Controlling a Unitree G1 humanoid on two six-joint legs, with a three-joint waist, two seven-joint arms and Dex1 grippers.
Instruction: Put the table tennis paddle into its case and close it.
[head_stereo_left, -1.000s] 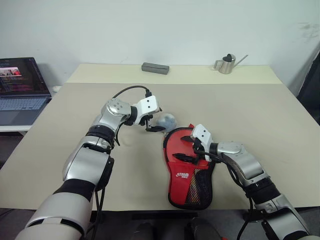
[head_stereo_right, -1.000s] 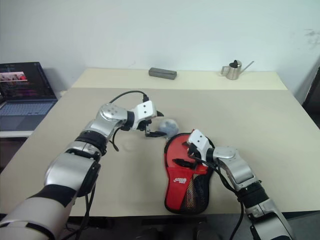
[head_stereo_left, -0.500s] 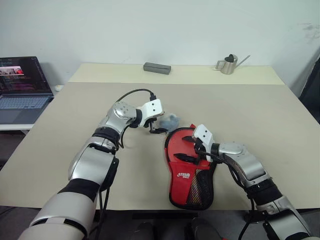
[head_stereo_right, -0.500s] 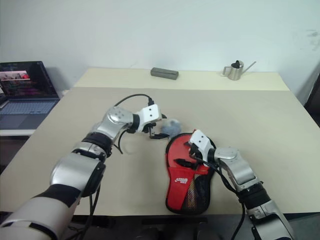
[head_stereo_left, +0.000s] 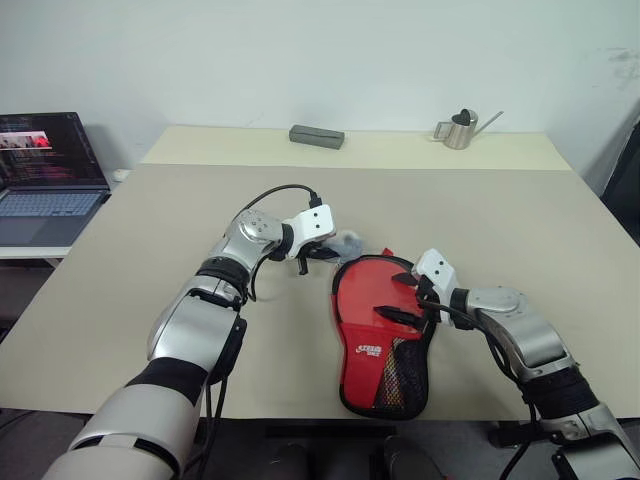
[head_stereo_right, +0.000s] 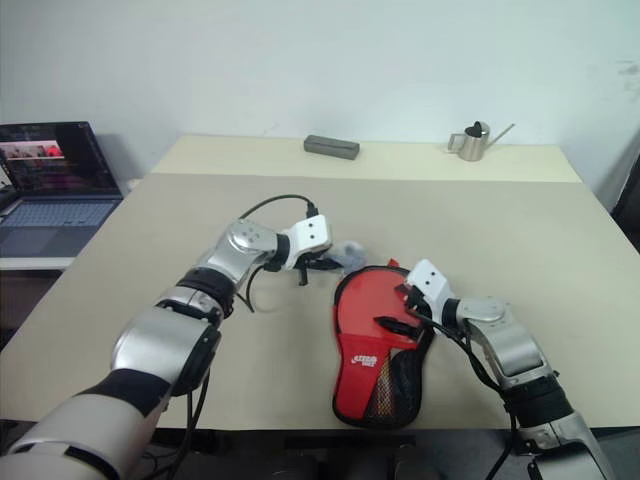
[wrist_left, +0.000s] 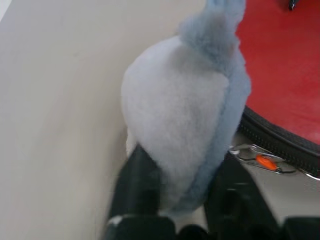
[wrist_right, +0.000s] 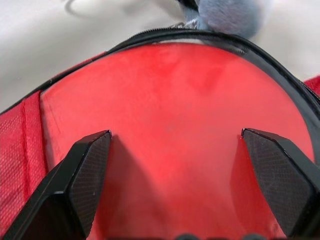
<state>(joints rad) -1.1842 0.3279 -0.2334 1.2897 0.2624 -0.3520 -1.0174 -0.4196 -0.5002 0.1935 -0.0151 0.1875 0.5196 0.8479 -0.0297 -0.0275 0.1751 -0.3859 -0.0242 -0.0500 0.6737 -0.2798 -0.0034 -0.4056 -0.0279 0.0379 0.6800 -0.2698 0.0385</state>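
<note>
My left claw is clamped on a fluffy grey-and-white pompom that lies on the table just beyond the round end of the case; my two black fingers pinch its lower end between them. Beside the pompom, against the case's black zip edge, sits a small metal zip pull with an orange bit in it. My right claw stands with its fingers wide apart, hovering over the round part of the case, with the red surface showing between its pads; from my head I see that claw at the case's right edge, one finger above the other. I cannot tell whether either finger touches the fabric. The case lies flat near the front edge of the table, its round end pointing away from me and its narrow end toward me, where a dark mesh pocket with a white logo above it covers the lower part. The red round face of the table tennis paddle seems to fill the case's round part inside the black zip rim, though I cannot tell paddle rubber from the case's own red panel for certain. At the far edge of the table a grey block and a small metal watering can stand well apart, and an open laptop sits off to my left.
</note>
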